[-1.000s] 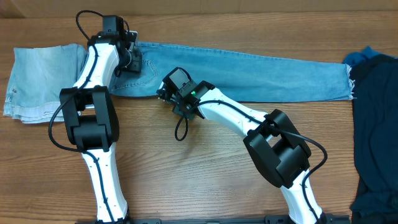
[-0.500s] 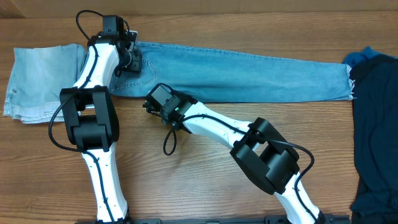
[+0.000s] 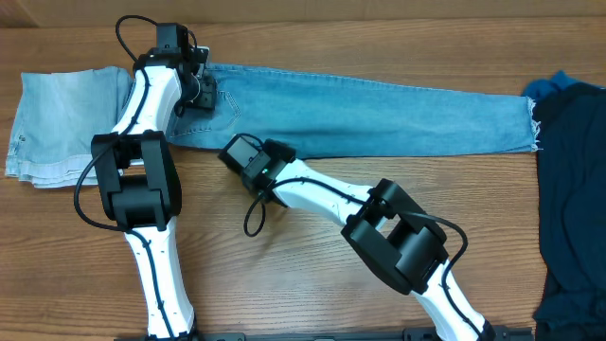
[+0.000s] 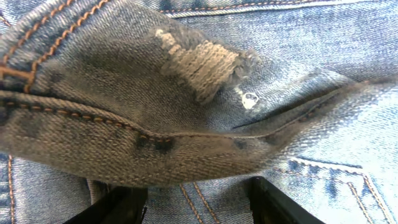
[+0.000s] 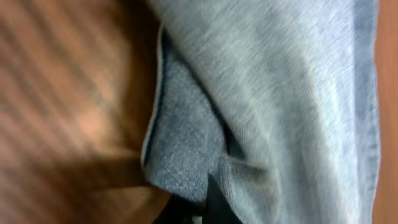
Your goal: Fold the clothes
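Long faded light-blue denim jeans (image 3: pixel 379 118) lie stretched across the upper half of the overhead view, waist toward the upper left, frayed hem toward the right edge, flat on the brown wood-grain table (image 3: pixel 284 275). At the far left sits a paler washed-denim piece (image 3: pixel 66 123), folded into a neat block, its right edge just beside the jeans' waist. Along the right edge lies a dark navy garment (image 3: pixel 573 189), well apart from both arms.

Left gripper (image 3: pixel 194 90) is down on the waist end, upper left of frame. From its wrist camera, the black fingers (image 4: pixel 118 205) stand apart at the bottom of the picture, and a thick ridge of waistband with orange stitching and a worn, threadbare patch bunches up right in front of them. Whether that ridge is squeezed, I cannot tell.

Right gripper (image 3: pixel 229 152) sits at the jeans' lower edge, centre-left, just below the waist section. Its wrist view is blurred, but the cloth edge (image 5: pixel 186 155) gathers into the dark fingers (image 5: pixel 199 208) at the bottom, table showing to the left. Jaws together, pinched on that edge of the jeans.
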You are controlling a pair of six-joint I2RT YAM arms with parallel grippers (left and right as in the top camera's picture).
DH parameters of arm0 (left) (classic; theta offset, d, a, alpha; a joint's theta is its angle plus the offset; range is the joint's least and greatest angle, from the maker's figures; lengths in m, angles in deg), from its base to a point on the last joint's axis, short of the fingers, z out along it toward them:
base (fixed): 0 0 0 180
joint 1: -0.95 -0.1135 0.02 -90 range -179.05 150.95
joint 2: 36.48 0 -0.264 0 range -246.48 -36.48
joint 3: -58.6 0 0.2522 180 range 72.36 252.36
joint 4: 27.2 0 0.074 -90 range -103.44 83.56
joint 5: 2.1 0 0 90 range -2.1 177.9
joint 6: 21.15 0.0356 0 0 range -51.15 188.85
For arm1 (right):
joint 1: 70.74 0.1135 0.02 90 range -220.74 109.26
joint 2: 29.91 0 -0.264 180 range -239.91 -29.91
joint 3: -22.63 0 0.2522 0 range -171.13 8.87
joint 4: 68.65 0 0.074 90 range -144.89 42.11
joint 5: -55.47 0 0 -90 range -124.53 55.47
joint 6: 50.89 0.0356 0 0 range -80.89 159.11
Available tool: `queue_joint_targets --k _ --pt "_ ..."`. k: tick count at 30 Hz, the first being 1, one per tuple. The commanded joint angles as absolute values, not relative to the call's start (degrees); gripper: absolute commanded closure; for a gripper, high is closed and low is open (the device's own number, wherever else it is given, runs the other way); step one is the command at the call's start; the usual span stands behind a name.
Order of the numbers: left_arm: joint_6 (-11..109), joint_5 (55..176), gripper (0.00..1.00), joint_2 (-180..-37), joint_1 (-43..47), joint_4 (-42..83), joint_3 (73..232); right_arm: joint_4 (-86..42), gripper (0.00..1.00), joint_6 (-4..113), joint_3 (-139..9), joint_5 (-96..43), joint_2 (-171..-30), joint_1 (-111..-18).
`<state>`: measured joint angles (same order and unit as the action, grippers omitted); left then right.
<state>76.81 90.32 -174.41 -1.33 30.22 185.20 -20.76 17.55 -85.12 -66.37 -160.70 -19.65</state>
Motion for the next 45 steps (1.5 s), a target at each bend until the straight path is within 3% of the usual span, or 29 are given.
queue_joint_targets --k 1,20,21,25,31,33,35,38,43,45 --pt "77.86 90.25 0.43 -176.84 -1.81 29.58 184.96 -13.3 0.96 24.59 -84.84 -68.0 -158.49 -19.58" --pt "77.86 85.84 0.44 -176.84 -6.01 28.4 184.96 -0.47 0.95 28.22 -84.84 -47.22 -150.36 -20.57" --pt "77.84 85.81 0.43 -176.84 -6.03 28.43 184.96 -0.41 0.69 28.22 -84.84 -47.04 -150.36 -20.57" --pt "77.84 85.81 0.43 -176.84 -6.14 27.84 184.96 -0.36 0.39 28.33 -84.88 -46.85 -149.94 -20.57" --pt "77.4 86.25 0.39 -176.46 -5.53 27.38 185.2 -1.92 0.33 38.25 -88.53 -46.78 -146.12 -27.01" --pt "74.41 86.49 0.39 -174.93 -4.68 29.12 188.32 -1.0 0.32 39.17 -90.44 -43.31 -143.19 -33.07" --pt "72.86 86.45 0.37 -173.71 -3.8 32.45 192.78 -0.04 0.23 39.34 -91.68 -41.91 -141.2 -37.37" --pt "71.07 86.45 0.34 -173.1 -1.81 40.93 200.98 3.74 0.21 45.57 -93.12 -39.04 -138.8 -47.08" --pt "67.46 88.83 0.22 -172.75 1.05 52.95 208.34 11.74 0.16 45.57 -93.12 -27.85 -138.51 -65.9" --pt "67.26 92.85 0.12 -172.75 1.6 55.72 208.43 12.62 0.09 45.55 -93.1 -26.67 -138.51 -74.12"
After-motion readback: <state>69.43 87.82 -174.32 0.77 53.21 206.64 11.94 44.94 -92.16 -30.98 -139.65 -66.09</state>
